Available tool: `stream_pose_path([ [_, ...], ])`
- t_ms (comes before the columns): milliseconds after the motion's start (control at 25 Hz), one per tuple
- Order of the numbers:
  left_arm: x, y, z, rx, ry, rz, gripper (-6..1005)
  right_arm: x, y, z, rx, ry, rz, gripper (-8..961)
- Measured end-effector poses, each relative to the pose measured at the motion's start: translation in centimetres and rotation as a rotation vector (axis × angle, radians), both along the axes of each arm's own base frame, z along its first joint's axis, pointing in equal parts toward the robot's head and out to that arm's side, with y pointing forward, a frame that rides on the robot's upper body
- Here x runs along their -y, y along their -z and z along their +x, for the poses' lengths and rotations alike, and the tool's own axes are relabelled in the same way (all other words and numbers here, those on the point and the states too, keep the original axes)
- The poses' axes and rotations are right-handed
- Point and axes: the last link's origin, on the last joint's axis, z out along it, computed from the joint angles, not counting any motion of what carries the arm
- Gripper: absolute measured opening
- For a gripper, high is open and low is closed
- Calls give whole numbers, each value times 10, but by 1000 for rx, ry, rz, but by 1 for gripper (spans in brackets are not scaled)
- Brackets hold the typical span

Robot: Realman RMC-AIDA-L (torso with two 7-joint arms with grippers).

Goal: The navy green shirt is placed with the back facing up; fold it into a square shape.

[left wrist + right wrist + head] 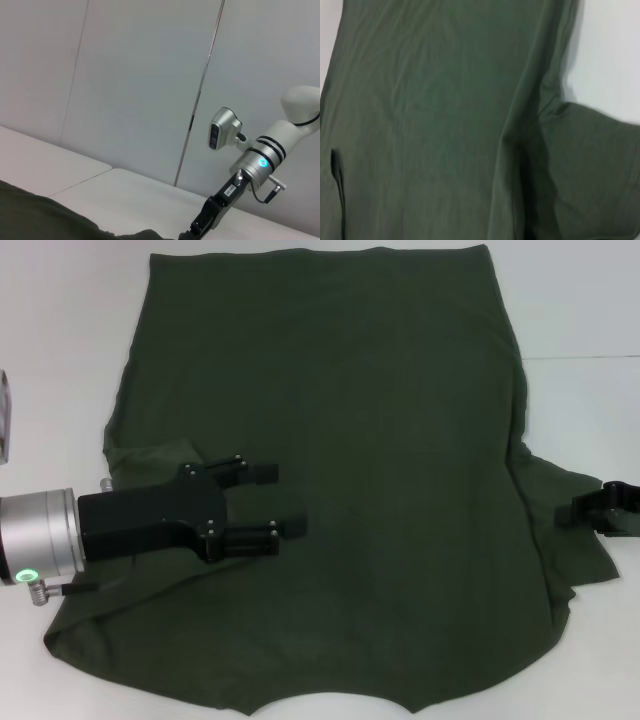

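The navy green shirt (350,440) lies spread flat on the white table (60,330), plain side up, with no lettering showing. Its collar edge is nearest me. My left gripper (285,502) hovers over the shirt's left part, pointing right, open and empty. The left sleeve lies folded in under it. My right gripper (600,512) is at the far right, over the right sleeve (570,530). The right wrist view shows the shirt's body (430,115) and that sleeve (585,170). The left wrist view shows a shirt edge (40,220) and my right gripper (200,225) low over it.
My left wrist camera shows at the head view's left edge. A seam (590,358) runs across the table at the right. Grey wall panels (125,85) stand behind the table.
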Motion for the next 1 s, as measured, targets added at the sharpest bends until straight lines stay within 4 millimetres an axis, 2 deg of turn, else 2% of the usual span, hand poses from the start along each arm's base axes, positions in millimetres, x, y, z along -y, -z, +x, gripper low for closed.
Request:
stream_pose_path([
  [400,-1,0,1,2,-1,-2,866,1,1,0,22,-46,-14,208],
  [600,-1,0,1,2,-2,-2,866,-1,-1,-1,24,-57,-7,34],
  [1000,-1,-1,1,6,-9,-2,865,-2,-24,1,44,-82,11,31],
])
